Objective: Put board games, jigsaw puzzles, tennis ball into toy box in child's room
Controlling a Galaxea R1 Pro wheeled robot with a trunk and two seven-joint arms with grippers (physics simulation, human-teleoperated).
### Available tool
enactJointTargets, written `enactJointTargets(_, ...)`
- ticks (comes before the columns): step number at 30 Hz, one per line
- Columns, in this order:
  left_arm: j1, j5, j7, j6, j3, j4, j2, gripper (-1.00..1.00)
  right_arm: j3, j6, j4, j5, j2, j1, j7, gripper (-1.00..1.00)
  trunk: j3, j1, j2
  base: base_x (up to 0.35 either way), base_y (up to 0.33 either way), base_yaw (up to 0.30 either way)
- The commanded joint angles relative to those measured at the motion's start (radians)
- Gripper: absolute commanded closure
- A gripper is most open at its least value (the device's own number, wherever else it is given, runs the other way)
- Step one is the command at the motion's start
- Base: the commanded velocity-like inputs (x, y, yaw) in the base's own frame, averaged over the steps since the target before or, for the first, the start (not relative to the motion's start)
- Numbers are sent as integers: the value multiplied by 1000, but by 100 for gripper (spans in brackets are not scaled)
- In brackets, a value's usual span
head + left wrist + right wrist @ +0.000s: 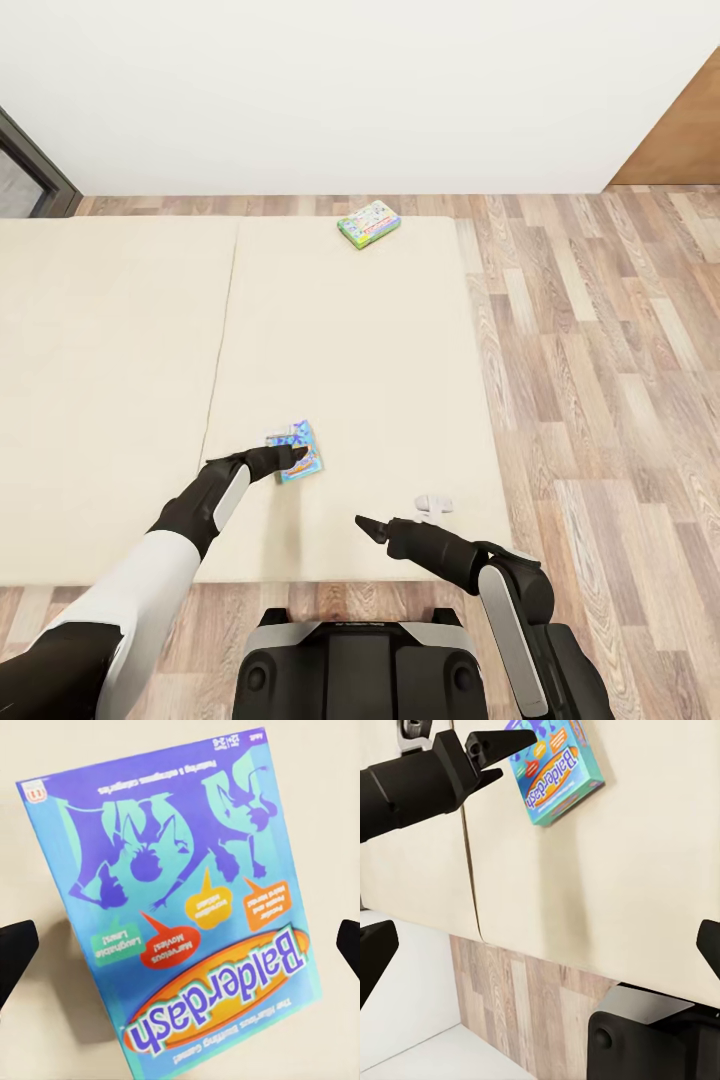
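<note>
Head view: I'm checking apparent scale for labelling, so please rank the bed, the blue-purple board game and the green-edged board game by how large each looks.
1. The bed, by far the largest.
2. The blue-purple board game and the green-edged board game look about alike; the left gripper covers part of the first, and the second lies farther away, so I won't rank them.

Bright, even simulated light, soft faint shadows under the board game (pixel 187 907) and arms, no glare, slightly soft rendering.

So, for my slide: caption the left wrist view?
Open jaws flank the blue-purple Balderdash board game lying on the beige bed.
</note>
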Motion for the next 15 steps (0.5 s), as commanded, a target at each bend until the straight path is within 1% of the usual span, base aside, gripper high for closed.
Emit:
enactJointTargets(1,0,7,1,6,-1,-1,0,-100,-1,5,-1,3,1,-1,4,-100,-1,0,-1,0,0,0)
enactJointTargets(15,1,7,0,-10,-2,-1,2,-100,-1,5,-1,3,1,0,5,-100,-5,0,-1,0,0,0)
